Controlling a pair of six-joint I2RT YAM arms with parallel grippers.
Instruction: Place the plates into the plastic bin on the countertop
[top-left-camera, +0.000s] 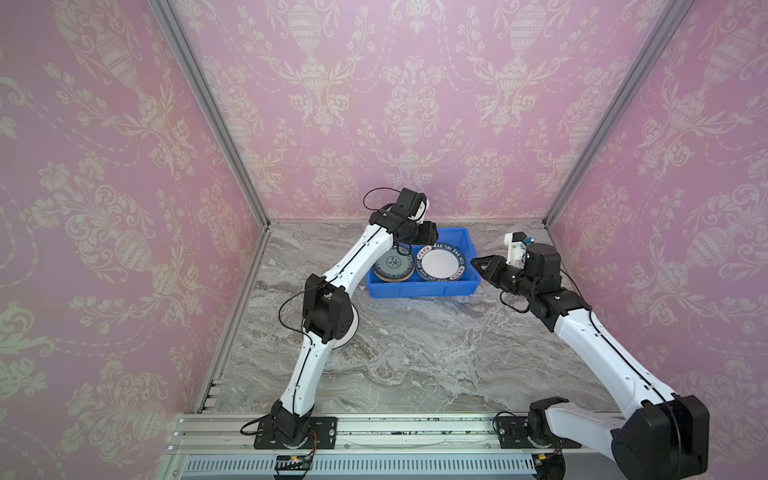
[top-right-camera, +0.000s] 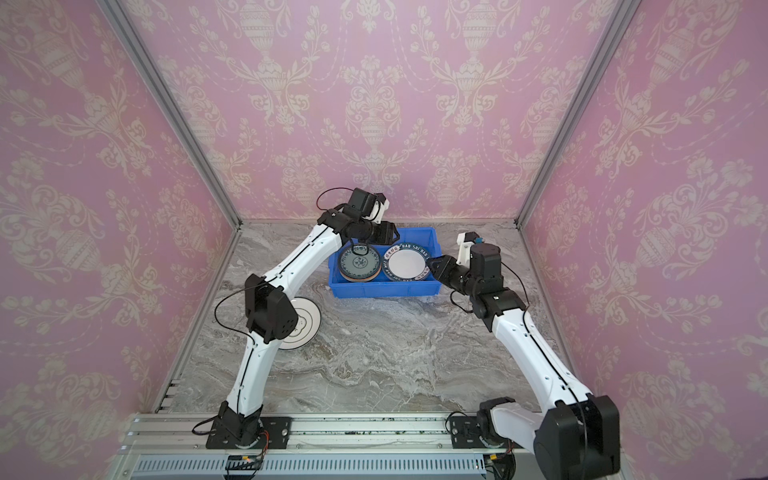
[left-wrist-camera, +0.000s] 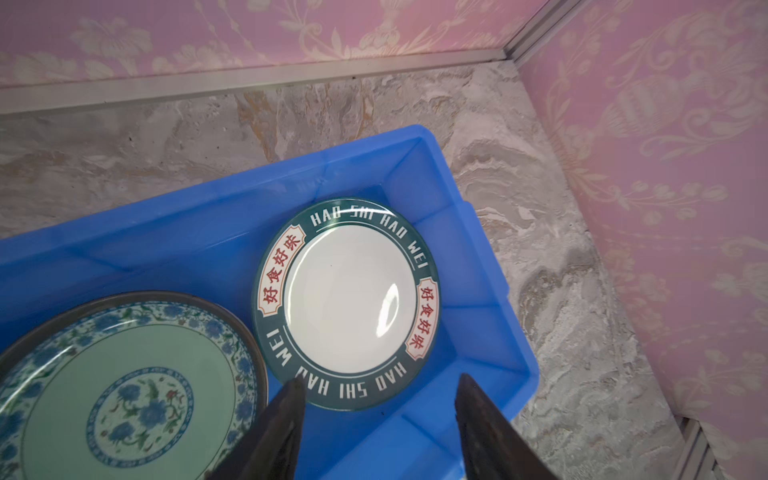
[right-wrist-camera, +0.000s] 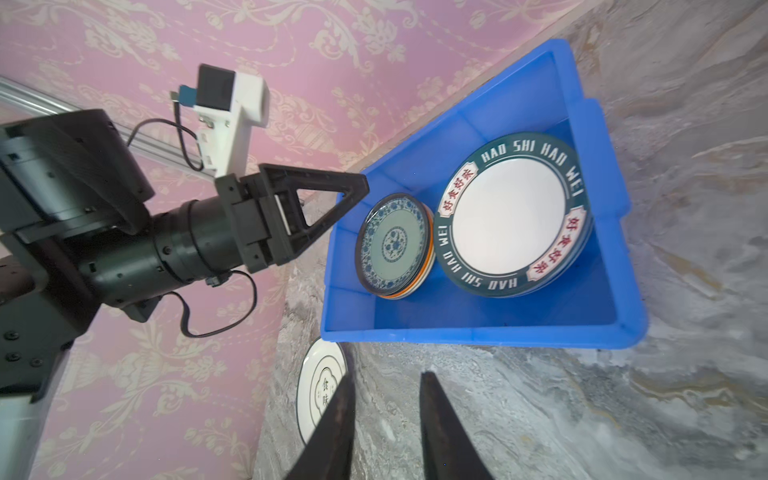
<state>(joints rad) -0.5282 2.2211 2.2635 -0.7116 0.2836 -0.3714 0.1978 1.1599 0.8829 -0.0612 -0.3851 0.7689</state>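
Observation:
The blue plastic bin stands at the back of the grey marble countertop. Inside it, a teal-patterned plate tops a left stack. Beside it, a white plate with a dark lettered rim tops a right stack. My left gripper hovers over the bin, open and holding nothing. My right gripper is just outside the bin's right end, jaws narrowly apart and bare. A white plate with Chinese characters lies on the countertop, half hidden by the left arm's elbow.
Pink patterned walls with aluminium posts close in the back and both sides. A metal rail with both arm bases runs along the front edge. The left arm's elbow hangs over the counter's left part.

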